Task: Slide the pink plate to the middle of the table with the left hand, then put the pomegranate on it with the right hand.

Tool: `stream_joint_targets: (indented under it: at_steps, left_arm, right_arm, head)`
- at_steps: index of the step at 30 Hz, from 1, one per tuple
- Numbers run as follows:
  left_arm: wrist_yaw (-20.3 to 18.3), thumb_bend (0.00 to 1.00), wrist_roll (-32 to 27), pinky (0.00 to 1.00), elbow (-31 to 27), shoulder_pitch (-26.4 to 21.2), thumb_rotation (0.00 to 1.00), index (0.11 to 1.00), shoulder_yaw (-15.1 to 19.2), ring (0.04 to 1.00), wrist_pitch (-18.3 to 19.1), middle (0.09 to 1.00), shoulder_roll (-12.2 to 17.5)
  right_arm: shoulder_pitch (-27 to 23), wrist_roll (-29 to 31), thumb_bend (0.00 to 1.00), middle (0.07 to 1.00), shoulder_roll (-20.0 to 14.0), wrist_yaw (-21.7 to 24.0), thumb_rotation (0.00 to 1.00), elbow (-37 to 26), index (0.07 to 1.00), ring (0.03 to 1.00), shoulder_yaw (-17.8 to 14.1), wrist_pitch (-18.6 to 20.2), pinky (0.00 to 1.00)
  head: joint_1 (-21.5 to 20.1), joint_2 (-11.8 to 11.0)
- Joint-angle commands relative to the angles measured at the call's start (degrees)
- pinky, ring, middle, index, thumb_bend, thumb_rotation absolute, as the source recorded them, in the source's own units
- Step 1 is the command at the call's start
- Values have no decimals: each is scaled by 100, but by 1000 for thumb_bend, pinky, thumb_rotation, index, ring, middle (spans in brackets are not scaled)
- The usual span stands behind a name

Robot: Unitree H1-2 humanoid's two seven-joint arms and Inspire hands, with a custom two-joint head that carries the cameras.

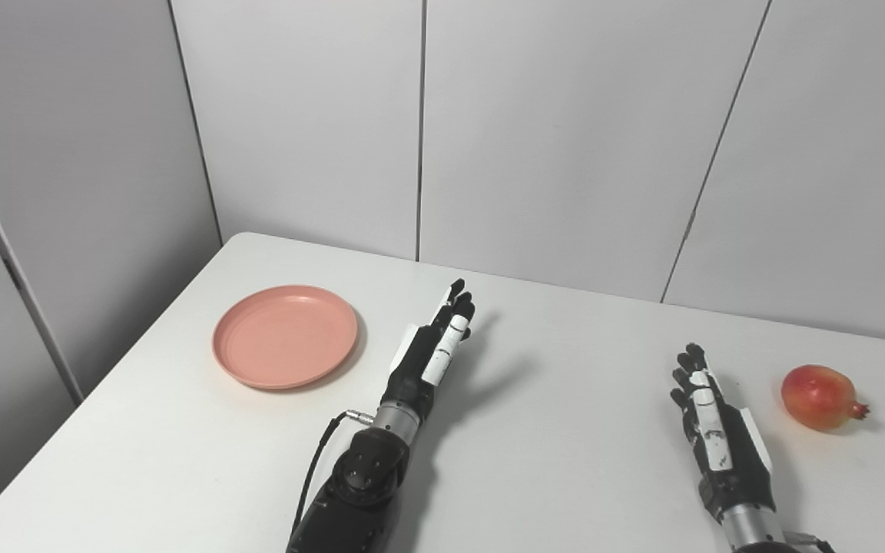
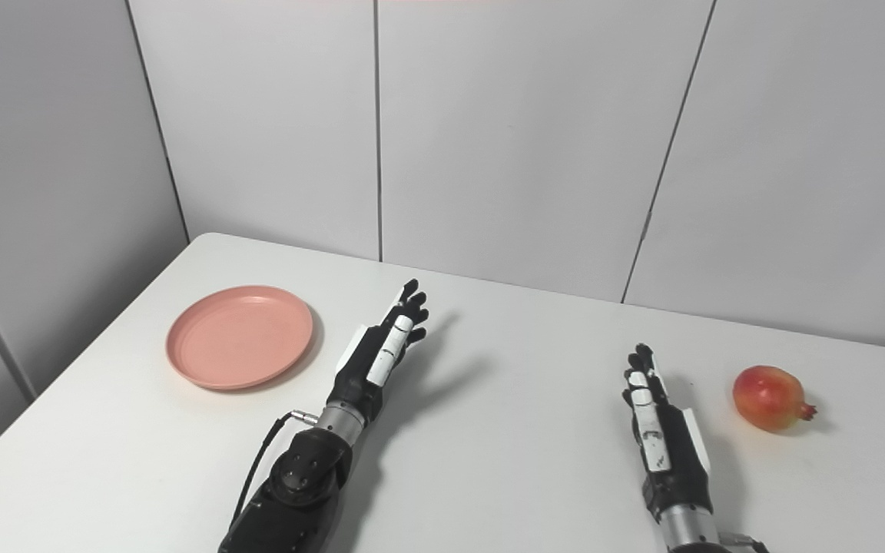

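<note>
Nearest the camera, two black robot forearms come up from the bottom edge onto the smooth white rectangular table point(image 1: 550, 476). On the left arm a thin black cable with a small metal plug loops beside the wrist. That arm's left hand point(image 1: 433, 346), black with white panels on the fingers, is held edge-on above the tabletop, its fingers point(image 1: 454, 315) stretched out straight and close together, pointing away toward the far wall and holding nothing; its shadow falls on the table just to its right. The round, shallow pink plastic plate point(image 1: 286, 336) lies flat on the left part of the table, near the left edge, just to the left of that hand but apart from it, and nothing is on it. On the right side, the right hand point(image 2: 659, 430), of the same black and white build, is also extended with straight fingers point(image 2: 640, 369) set side by side, pointing to the far edge and grasping nothing. The red and yellow round pomegranate point(image 2: 770, 398), its small crown pointing right, rests on the table's right part, near the right hand but not touching it. Pale grey wall panels with dark vertical seams stand behind the table.
</note>
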Motion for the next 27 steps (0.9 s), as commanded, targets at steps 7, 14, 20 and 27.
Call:
stream_joint_targets:
  at_steps: [7, 14, 20, 27]
  left_arm:
    - [321, 668, 122, 877, -586, -221, 1000, 932, 257, 904, -153, 929, 188]
    - [634, 653, 373, 834, -973, -317, 1000, 898, 440, 866, 82, 887, 434]
    - [855, 646, 402, 818, -1004, -424, 1000, 854, 632, 833, 88, 853, 650]
    - [868, 687, 252, 832, -943, -489, 1000, 820, 901, 810, 143, 817, 962]
  right_arm:
    - [-80, 56, 541, 1000, -25, 46, 960, 185, 1000, 1000, -50, -417, 1000]
    - [-101, 57, 522, 1000, -39, 71, 973, 250, 1000, 1000, -53, -471, 1000]
    - [-83, 36, 528, 1000, -45, 68, 961, 204, 1000, 1000, -65, -474, 1000]
    - [-89, 43, 533, 1000, -67, 95, 966, 253, 1000, 1000, -80, -530, 1000]
  head:
    - [38, -18]
    - [19, -40]
    - [27, -51]
    - [50, -55]
